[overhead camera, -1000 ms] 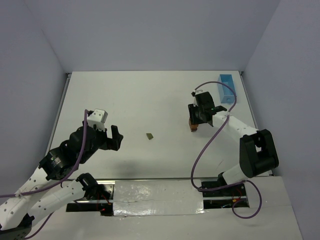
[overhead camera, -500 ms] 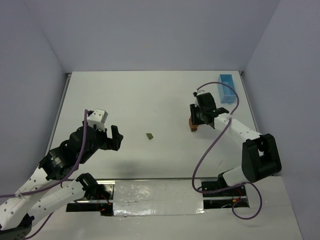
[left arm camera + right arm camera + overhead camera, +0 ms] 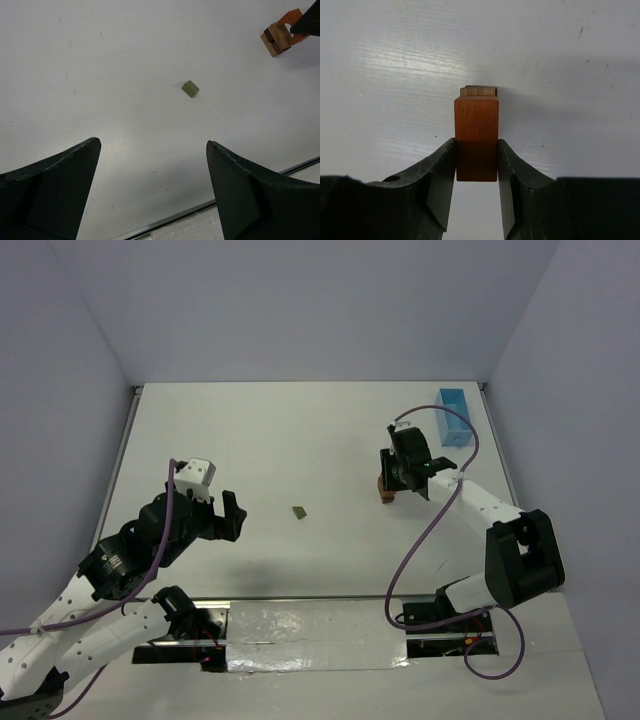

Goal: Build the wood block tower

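wood block tower stands at right; right gripper pinches its orange block, seemingly seated on top. left gripper is spread wide; the next move calls for fetching the olive-green block.

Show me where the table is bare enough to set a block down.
Bare: the stretch between the olive-green block and the stack; the whole far side left of the blue tray. Crowded: around the stack, where the right gripper clamps the orange block.

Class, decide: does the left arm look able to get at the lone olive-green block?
Probably yes: the olive-green block lies alone on bare table ahead of the left arm, its jaws wide open.
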Controlling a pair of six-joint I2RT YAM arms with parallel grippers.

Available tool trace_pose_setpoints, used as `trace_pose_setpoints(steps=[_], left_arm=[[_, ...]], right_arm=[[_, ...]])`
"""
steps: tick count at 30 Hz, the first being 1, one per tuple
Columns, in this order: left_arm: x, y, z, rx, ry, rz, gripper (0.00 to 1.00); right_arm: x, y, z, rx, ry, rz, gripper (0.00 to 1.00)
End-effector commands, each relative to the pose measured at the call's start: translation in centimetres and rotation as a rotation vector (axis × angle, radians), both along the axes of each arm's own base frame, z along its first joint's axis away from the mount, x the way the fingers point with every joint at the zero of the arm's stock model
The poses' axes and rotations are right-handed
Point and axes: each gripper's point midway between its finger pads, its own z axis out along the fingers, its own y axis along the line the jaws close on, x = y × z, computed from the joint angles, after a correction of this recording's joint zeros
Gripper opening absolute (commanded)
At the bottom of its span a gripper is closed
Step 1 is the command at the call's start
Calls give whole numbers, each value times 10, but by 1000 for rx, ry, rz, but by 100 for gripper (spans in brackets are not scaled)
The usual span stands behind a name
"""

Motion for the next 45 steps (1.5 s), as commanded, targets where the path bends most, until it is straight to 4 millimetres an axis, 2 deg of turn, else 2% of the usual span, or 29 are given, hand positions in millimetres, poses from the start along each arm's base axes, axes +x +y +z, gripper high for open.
trace_pose_setpoints(steps=[1,36,43,45], left_arm=[[4,-4,11,-20,-44,-14,100],[4,-5,11,-23,-47,-19,99],[4,-5,12,-25,-47,-20,100],[4,-6,11,-23,-46,-22,99]], right_arm=[[9,2,7,5,-50,-25,43],[15,8,4,-3,-46,-13,45],[15,8,5,-10,-48,-13,47],[15,7,6,-10,-49,-12,52]])
